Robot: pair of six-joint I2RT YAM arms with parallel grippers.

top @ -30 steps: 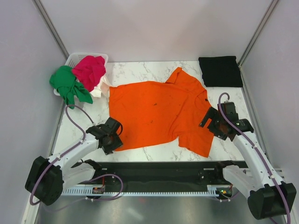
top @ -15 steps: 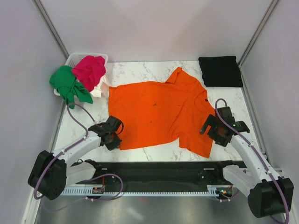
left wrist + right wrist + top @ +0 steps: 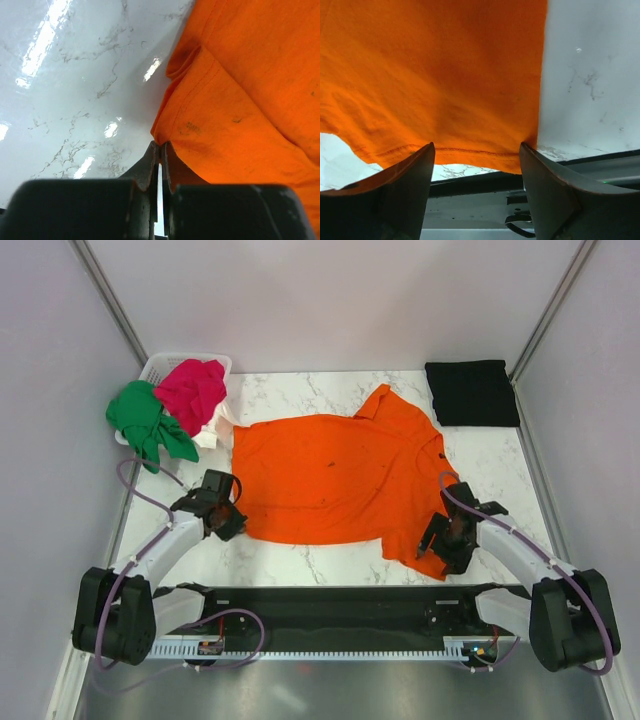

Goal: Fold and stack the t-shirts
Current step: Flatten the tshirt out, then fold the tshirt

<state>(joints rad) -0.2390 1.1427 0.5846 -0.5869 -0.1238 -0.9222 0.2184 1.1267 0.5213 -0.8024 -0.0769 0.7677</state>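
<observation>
The bright orange t-shirt (image 3: 330, 480) lies spread flat in the middle of the marble table. My left gripper (image 3: 225, 520) is at its near left corner. In the left wrist view that gripper (image 3: 160, 145) is shut, with a pinch of the orange cloth (image 3: 240, 100) at its fingertips. My right gripper (image 3: 442, 545) is at the shirt's near right corner. In the right wrist view it (image 3: 477, 146) stands open, and the orange hem (image 3: 445, 75) hangs between its fingers. A black t-shirt (image 3: 472, 392) lies folded at the back right.
A white basket (image 3: 160, 365) stands at the back left with green (image 3: 145, 420), magenta (image 3: 192, 390) and white (image 3: 215, 430) shirts spilling over it. The table's near edge and a black rail (image 3: 340, 605) run just below both grippers.
My left gripper has shut on the shirt's near left corner and moved away from the table's near edge. My right gripper has come down to the near right corner, and its jaws have narrowed.
</observation>
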